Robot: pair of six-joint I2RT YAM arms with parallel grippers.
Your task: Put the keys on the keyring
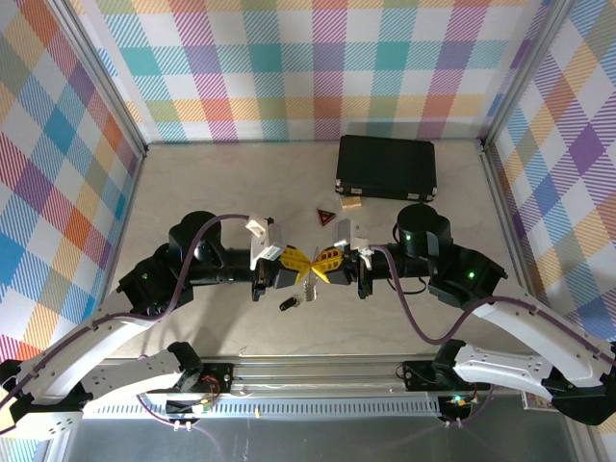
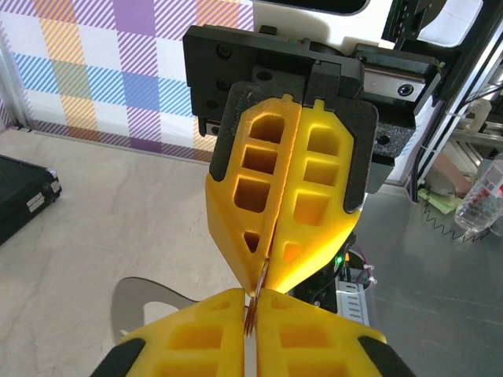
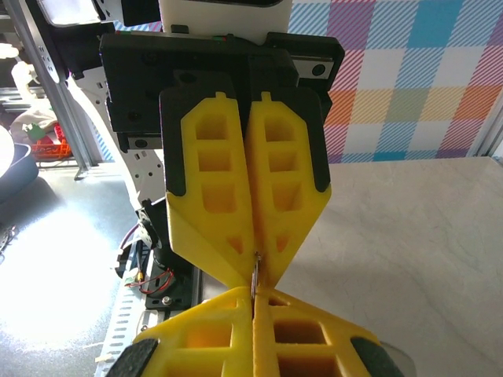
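left gripper: fingers slightly apart, closing on the keyring's thin metal edge
right gripper: clamped on the same keyring, tip to tip
key: 7 o'clock of the keyring, near

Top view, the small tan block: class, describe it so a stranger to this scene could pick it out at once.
Find the large black case at the far side of the table. Just in front of its near left corner sits the small tan block. Its neighbour just left is a red-and-black triangular tag; the block is pale and boxy.
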